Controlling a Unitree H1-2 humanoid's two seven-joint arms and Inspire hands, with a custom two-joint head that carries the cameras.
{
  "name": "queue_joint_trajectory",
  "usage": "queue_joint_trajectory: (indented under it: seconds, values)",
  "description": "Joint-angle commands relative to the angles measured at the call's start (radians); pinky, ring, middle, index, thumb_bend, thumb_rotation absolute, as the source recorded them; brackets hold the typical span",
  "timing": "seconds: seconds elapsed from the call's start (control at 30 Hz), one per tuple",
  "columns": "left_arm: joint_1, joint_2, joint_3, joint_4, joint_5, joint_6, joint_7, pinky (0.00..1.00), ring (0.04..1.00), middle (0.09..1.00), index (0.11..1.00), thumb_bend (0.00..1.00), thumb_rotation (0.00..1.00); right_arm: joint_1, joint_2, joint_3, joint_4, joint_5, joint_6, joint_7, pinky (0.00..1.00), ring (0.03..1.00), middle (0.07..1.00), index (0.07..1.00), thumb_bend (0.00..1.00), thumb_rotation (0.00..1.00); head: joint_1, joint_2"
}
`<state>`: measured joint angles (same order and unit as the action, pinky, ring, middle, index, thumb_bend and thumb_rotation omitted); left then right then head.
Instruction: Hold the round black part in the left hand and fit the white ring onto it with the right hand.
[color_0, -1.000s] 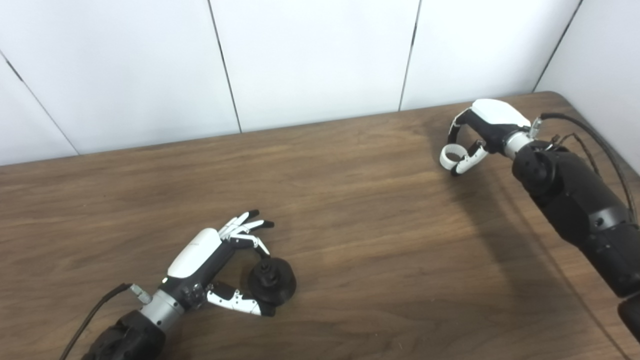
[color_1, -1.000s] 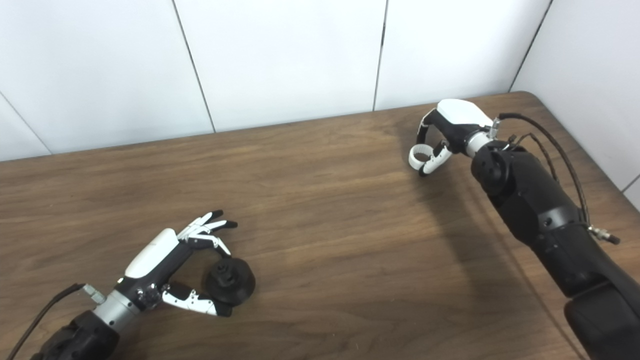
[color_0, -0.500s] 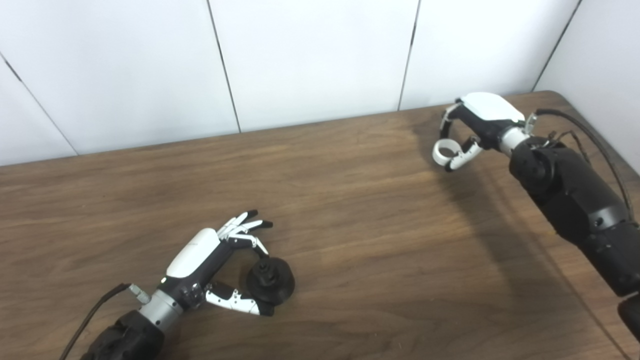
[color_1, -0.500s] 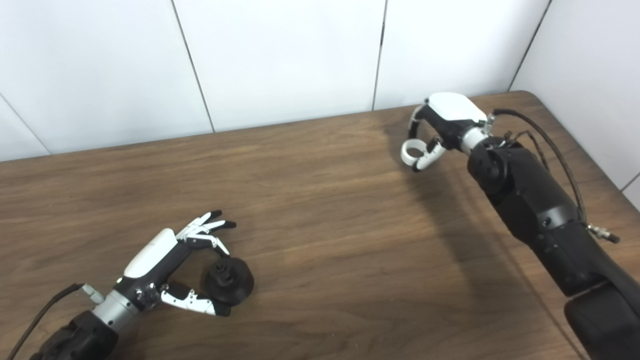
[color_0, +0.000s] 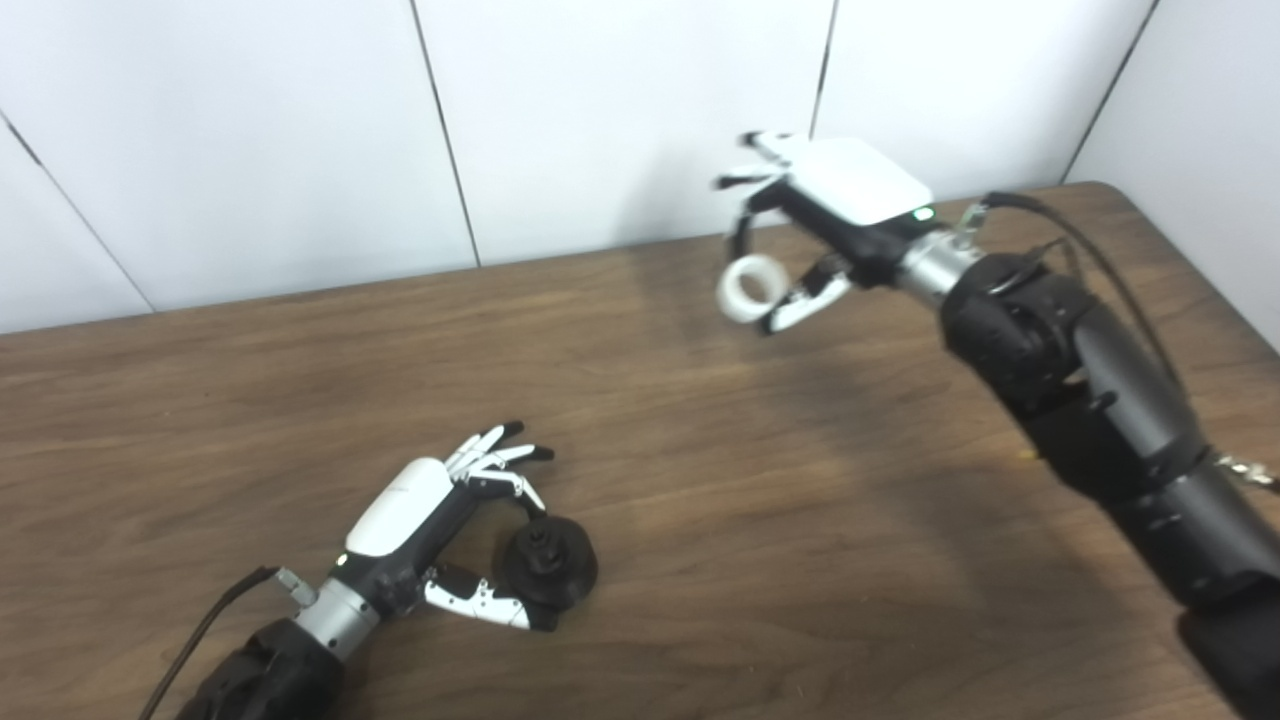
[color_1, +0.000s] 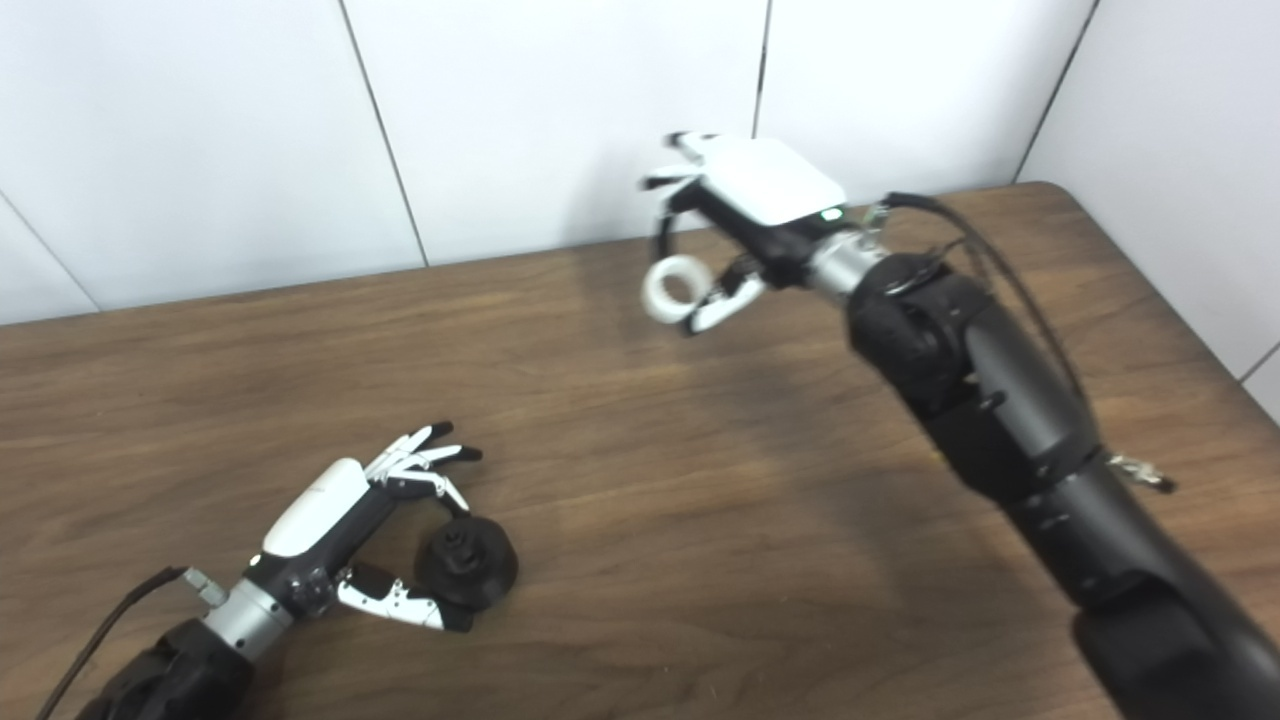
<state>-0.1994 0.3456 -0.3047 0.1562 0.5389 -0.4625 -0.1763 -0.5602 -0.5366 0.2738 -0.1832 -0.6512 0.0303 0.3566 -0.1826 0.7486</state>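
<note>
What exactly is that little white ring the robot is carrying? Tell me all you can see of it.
The white ring is a small, thick-walled hoop, smooth and plain white, plastic by the look of it, with a round open hole through its middle. The right hand holds it pinched between thumb and fingers, its hole tipped partly toward the camera. It hangs in the air above the far part of the wooden table, touching nothing but that hand, and well apart from the round black part that the left hand holds.

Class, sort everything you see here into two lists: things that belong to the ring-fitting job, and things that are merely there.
Belongs to the job:
round black part, gripped by the left hand
white ring, pinched by the right hand above the table

Merely there:
wooden table
white wall panels
</note>
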Motion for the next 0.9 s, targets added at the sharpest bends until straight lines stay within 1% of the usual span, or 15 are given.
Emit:
queue_joint_trajectory:
  seconds: [0.0, 0.17, 0.23, 0.33, 0.47, 0.53, 0.63, 0.77, 0.87]
  values:
    - [-0.036, 0.024, -0.03, 0.021, 0.053, -0.007, 0.035, 1.0, 1.0, 0.874, 0.483, 0.52, 0.05, -0.069, 0.002, -0.018, -0.064, 0.021, -0.017, 0.011, 1.0, 1.0, 0.864, 0.484, 0.52, 0.13, 0.002, 0.003]
    - [-0.064, 0.057, -0.107, 0.06, 0.14, -0.007, 0.131, 1.0, 1.0, 0.874, 0.484, 0.52, 0.06, -0.084, 0.075, -0.01, -0.191, 0.074, 0.016, 0.09, 1.0, 1.0, 0.861, 0.484, 0.52, 0.14, 0.02, 0.004]
    - [-0.071, 0.063, -0.126, 0.066, 0.159, -0.007, 0.154, 1.0, 1.0, 0.871, 0.484, 0.52, 0.06, -0.081, 0.094, -0.009, -0.222, 0.095, 0.024, 0.111, 1.0, 1.0, 0.858, 0.483, 0.52, 0.13, 0.036, 0.007]
    - [-0.076, 0.063, -0.138, 0.067, 0.173, -0.006, 0.174, 1.0, 1.0, 0.868, 0.484, 0.52, 0.06, -0.072, 0.113, -0.008, -0.247, 0.123, 0.015, 0.135, 1.0, 1.0, 0.865, 0.484, 0.52, 0.13, 0.053, 0.011]
    - [-0.081, 0.063, -0.146, 0.056, 0.19, -0.006, 0.18, 1.0, 1.0, 0.877, 0.484, 0.52, 0.06, -0.051, 0.134, 0.004, -0.282, 0.166, 0.005, 0.165, 1.0, 1.0, 0.865, 0.484, 0.52, 0.14, 0.078, 0.019]
    - [-0.083, 0.064, -0.149, 0.049, 0.206, -0.005, 0.18, 1.0, 1.0, 0.881, 0.484, 0.52, 0.06, -0.034, 0.142, 0.01, -0.303, 0.176, 0.014, 0.176, 1.0, 1.0, 0.858, 0.484, 0.52, 0.14, 0.086, 0.021]
    - [-0.083, 0.061, -0.149, 0.048, 0.204, -0.005, 0.178, 1.0, 1.0, 0.885, 0.484, 0.52, 0.06, -0.005, 0.156, 0.017, -0.33, 0.19, 0.025, 0.191, 1.0, 1.0, 0.851, 0.484, 0.52, 0.13, 0.097, 0.024]
    - [-0.079, 0.05, -0.148, 0.054, 0.203, -0.004, 0.184, 1.0, 1.0, 0.895, 0.484, 0.53, 0.06, 0.042, 0.164, 0.025, -0.337, 0.202, 0.002, 0.195, 1.0, 1.0, 0.86, 0.484, 0.52, 0.14, 0.119, 0.014]
    - [-0.072, 0.038, -0.14, 0.049, 0.19, 0.009, 0.169, 1.0, 1.0, 0.896, 0.484, 0.53, 0.06, 0.068, 0.17, 0.028, -0.336, 0.206, -0.014, 0.187, 1.0, 1.0, 0.864, 0.484, 0.52, 0.13, 0.124, 0.009]
